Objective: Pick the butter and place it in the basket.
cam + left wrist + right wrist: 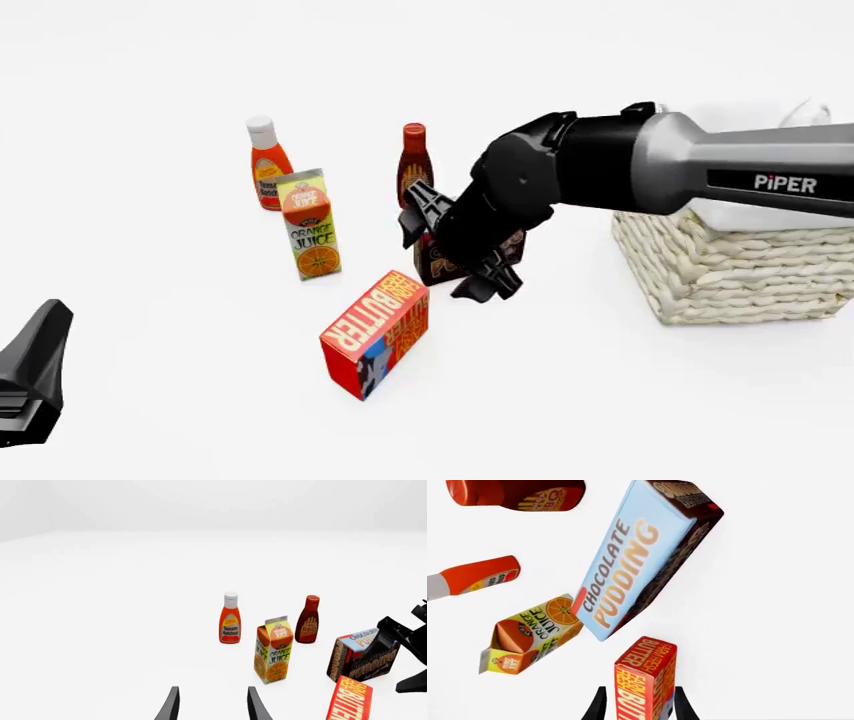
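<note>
Basket [747, 275] waits far right, well apart from the groceries; right gripper [637, 707] hangs short of the standing butter [376, 330], fingers spread, lined up to pinch; left gripper [212, 705] idles, spread, holding nothing.

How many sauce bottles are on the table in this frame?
2. The ketchup stands at the far left of the group, behind the juice; the BBQ bottle stands to its right, by the right arm. None seems hidden.
</note>
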Controlling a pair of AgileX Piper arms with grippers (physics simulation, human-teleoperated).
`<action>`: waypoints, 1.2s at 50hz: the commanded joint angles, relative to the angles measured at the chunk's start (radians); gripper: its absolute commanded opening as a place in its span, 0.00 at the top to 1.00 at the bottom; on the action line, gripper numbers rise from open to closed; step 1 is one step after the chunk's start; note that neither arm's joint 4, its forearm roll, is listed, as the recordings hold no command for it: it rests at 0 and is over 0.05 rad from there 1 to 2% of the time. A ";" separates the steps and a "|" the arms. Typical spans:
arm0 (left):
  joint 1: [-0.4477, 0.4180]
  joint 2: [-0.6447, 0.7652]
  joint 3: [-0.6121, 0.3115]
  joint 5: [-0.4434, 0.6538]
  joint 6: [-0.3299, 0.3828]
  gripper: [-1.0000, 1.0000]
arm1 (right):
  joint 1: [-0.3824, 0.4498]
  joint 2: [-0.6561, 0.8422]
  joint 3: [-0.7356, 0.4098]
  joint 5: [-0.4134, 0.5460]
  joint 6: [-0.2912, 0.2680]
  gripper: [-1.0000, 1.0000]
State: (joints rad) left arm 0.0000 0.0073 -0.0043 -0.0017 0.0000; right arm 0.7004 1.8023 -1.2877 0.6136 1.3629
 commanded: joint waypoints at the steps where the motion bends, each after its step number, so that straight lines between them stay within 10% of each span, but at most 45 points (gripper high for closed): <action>1: 0.000 0.000 0.000 0.000 0.000 0.00 | 0.018 0.012 0.003 -0.007 0.016 0.00; 60: 0.000 0.000 0.000 0.000 0.000 0.00 | 0.086 0.099 -0.116 0.059 0.030 0.00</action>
State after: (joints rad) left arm 0.0000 0.0073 -0.0043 -0.0017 0.0000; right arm 0.7808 1.8906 -1.3890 0.6618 1.3980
